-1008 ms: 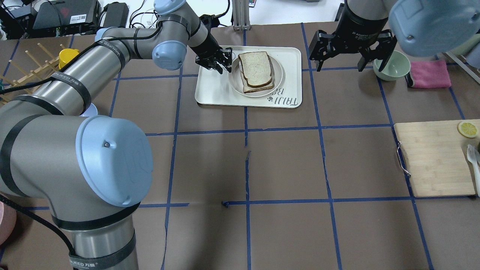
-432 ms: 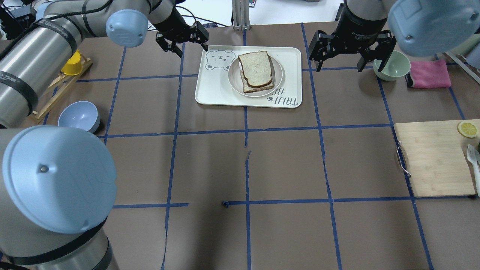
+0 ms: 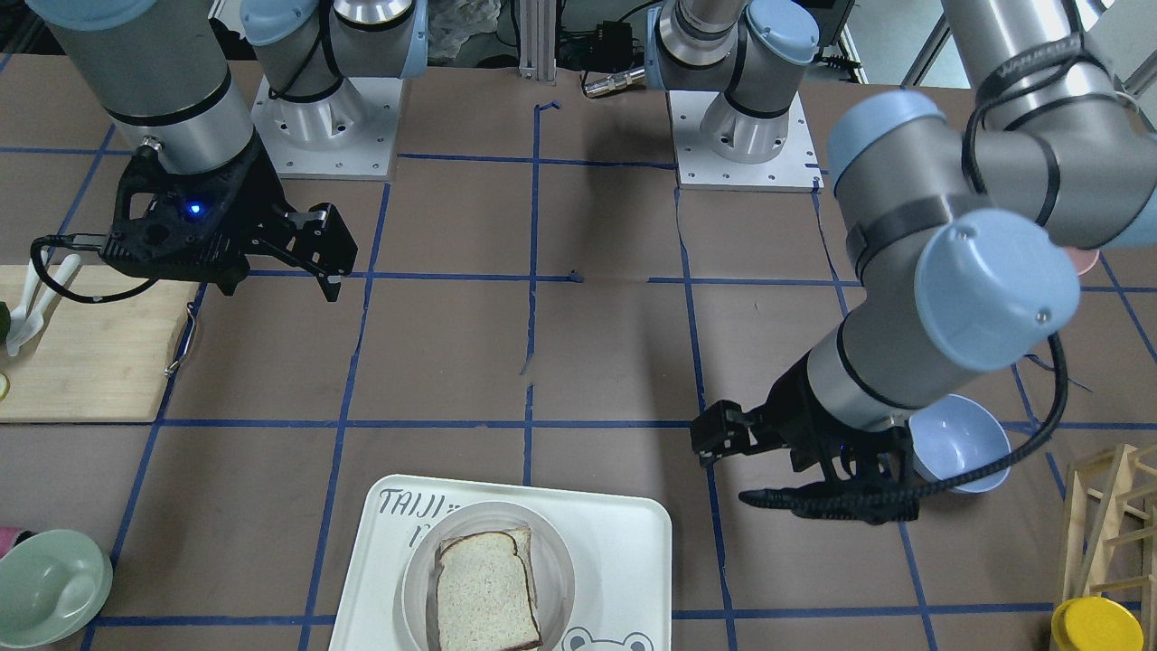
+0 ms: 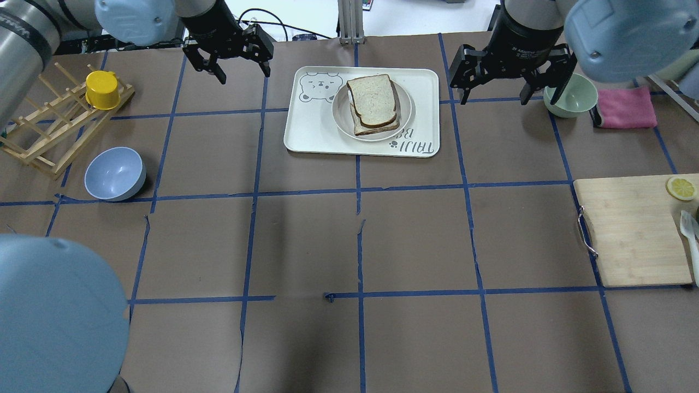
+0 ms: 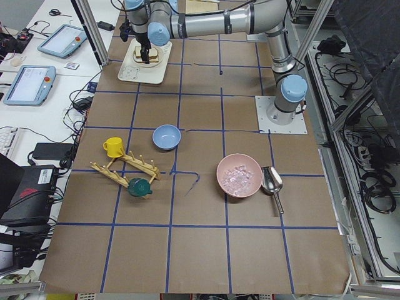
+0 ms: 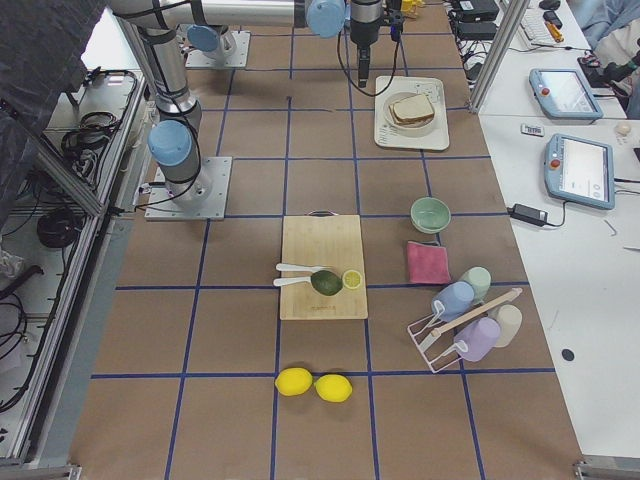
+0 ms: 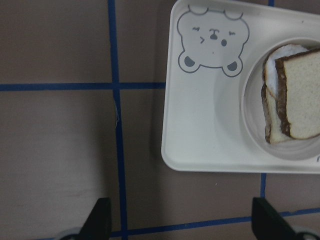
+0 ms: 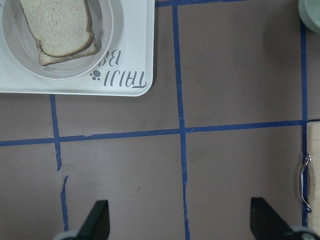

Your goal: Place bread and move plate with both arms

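Note:
The bread [image 4: 373, 100], dark-crusted, lies on top of a paler slice [image 4: 371, 127] on the round cream plate [image 4: 341, 117]. The plate stands on the right half of the "TAIJI BEAR" tray [image 4: 311, 134] at the back middle of the table. My left gripper [image 4: 244, 71] is open and empty, left of the tray and clear of it. My right gripper [image 4: 508, 97] is open and empty, right of the tray, above the table. The left wrist view shows the bread [image 7: 302, 95] on the plate [image 7: 251, 95]. The right wrist view shows the bread [image 8: 57, 22] and the tray [image 8: 135, 55].
A blue bowl [image 4: 114, 173] and a wooden rack with a yellow cup [image 4: 102, 90] stand at the left. A green bowl [image 4: 570, 95] and a pink cloth [image 4: 625, 107] lie by the right gripper. A cutting board [image 4: 633, 229] with a lemon slice [image 4: 681, 188] lies at the right.
My left gripper has pulled away from the plate's left side, off the tray, to the left and back. The right gripper, bread and plate have not moved.

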`<state>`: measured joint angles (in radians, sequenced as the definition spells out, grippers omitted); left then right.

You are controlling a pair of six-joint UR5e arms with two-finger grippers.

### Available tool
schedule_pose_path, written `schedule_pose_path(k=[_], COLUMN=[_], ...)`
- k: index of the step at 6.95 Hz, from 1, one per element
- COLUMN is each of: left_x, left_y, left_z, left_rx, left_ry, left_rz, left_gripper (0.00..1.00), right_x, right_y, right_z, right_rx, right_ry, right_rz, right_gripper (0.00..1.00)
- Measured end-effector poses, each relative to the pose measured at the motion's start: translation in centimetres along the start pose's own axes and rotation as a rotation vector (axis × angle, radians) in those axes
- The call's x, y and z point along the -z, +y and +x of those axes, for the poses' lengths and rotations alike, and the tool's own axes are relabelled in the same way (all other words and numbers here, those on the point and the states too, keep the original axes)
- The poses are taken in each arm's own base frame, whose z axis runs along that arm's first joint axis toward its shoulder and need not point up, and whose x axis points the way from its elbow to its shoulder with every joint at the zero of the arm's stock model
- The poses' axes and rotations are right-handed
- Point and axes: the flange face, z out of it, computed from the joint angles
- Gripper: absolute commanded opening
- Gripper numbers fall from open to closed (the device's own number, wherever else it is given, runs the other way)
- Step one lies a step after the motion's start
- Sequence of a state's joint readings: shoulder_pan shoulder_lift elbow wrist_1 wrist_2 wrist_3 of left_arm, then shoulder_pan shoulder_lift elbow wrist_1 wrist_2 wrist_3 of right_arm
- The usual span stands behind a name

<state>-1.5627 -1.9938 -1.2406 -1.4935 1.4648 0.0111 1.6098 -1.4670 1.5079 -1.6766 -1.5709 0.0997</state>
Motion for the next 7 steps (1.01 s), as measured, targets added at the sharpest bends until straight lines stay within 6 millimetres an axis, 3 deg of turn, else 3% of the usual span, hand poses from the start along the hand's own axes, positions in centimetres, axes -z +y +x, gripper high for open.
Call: schedule_pose_path(k=[2, 4, 7], left_x=[3.1, 4.4, 4.7], left_y=[5.9, 10.9, 15.2], left_z=[-1.5, -1.7, -1.4], left_rx=[0.032, 0.059, 0.068], left_ry=[-0.066, -0.076, -0.078], left_rz=[-0.021, -0.016, -0.018], left_gripper=[1.00, 1.00, 1.00], right_x=[0.0, 0.0, -0.1], right_y=[0.0, 0.0, 0.0], right_z=[0.0, 0.0, 0.0], right_rx=[0.000, 0.000, 0.001], right_ry=[0.000, 0.000, 0.000], right_rz=[0.000, 0.000, -0.002], right_gripper=[1.00, 1.00, 1.00])
